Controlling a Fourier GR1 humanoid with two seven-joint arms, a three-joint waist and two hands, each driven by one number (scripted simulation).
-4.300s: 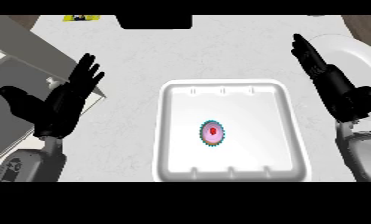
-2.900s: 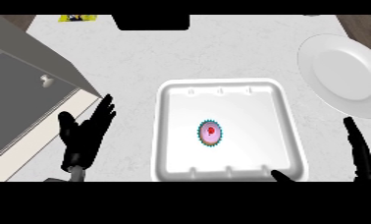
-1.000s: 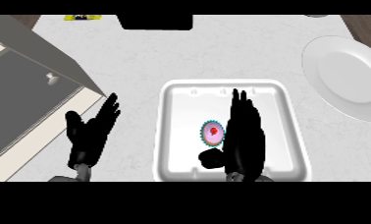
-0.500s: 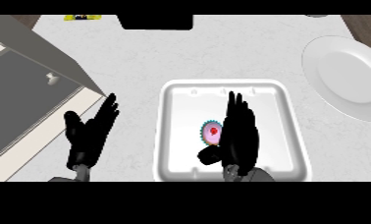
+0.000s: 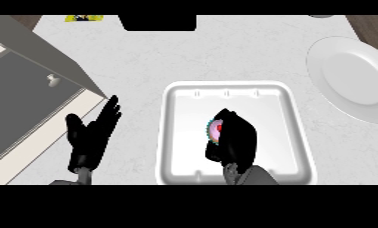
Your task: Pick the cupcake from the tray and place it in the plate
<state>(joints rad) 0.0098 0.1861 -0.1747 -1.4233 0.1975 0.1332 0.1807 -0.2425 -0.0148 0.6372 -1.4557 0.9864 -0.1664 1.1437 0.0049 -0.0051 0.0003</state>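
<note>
Now the right hand [image 5: 235,142], low in the white tray [image 5: 295,122], has its fingers curled over and around the cupcake [image 5: 215,129]. Half a second ago those fingers were stretched straight above it, so the grasp appears to have just closed. The cupcake has not left the tray; only its pink top and teal wrapper edge peek out on the left of the fingers. By my judgement the lift can begin next. The forearm enters from the lower edge, knuckles facing up. Left of the tray, the left hand [image 5: 90,137] rests open on the counter [image 5: 221,52], fingers straight, unchanged. Farther off, beyond the fingers and to the right, lies the plate [image 5: 348,79], well apart.
</note>
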